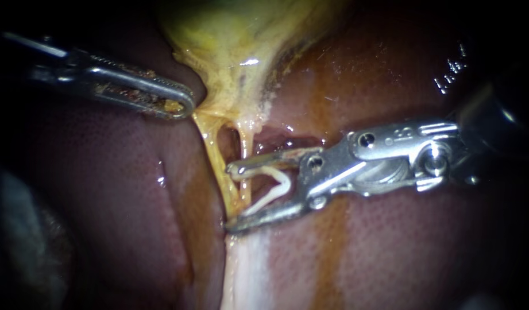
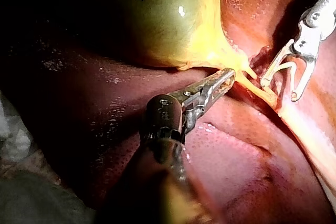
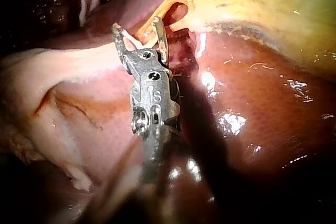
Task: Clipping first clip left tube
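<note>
Endoscope view, left tube (image 1: 217, 162) runs downward from gallbladder (image 1: 230, 51), right instrument (image 1: 228, 198) jaws wide, holding clip (image 1: 280, 185) beside it

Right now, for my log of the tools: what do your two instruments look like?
The left instrument: slim silver metal, long slotted pincer with a rounded tip, yellow flecks. The right instrument: chunkier silver, visible pins and rivets, stamped marks, dark shaft.
</note>
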Controlling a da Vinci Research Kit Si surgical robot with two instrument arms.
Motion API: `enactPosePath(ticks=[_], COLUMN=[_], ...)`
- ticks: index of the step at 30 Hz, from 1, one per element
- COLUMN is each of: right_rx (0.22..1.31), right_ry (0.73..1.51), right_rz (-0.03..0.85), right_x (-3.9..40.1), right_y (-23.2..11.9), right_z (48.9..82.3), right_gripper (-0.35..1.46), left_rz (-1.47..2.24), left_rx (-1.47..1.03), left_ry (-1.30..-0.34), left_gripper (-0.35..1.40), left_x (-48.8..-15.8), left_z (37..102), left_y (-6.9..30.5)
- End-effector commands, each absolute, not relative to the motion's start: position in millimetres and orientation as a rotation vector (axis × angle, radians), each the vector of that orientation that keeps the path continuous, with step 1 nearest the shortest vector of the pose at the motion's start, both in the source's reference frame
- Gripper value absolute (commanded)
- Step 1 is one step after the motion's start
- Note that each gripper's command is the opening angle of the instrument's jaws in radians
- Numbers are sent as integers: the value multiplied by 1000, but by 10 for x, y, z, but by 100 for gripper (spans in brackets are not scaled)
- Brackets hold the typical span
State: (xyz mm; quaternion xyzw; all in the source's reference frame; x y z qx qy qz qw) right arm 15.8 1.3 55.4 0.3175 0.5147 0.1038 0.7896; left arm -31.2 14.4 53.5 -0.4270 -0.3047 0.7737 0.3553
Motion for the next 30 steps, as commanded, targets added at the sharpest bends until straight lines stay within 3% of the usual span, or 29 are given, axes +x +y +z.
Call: enactPosePath(ticks=[1, 17, 30], right_rx=[687, 747, 763], right_ry=[1107, 1067, 1118], right_rz=[231, 342, 366], right_x=[159, 164, 180], right_y=[12, -11, -13], right_z=[558, 619, 621], right_gripper=[48, 49, 50], left_rz=[1999, 1999, 1999], left_rx=[-1104, -1104, -1104], left_ry=[-787, -787, -787], left_gripper=[-35, -35, -35], left_x=[-312, -312, -312], left_z=[535, 534, 533], left_y=[144, 143, 142])
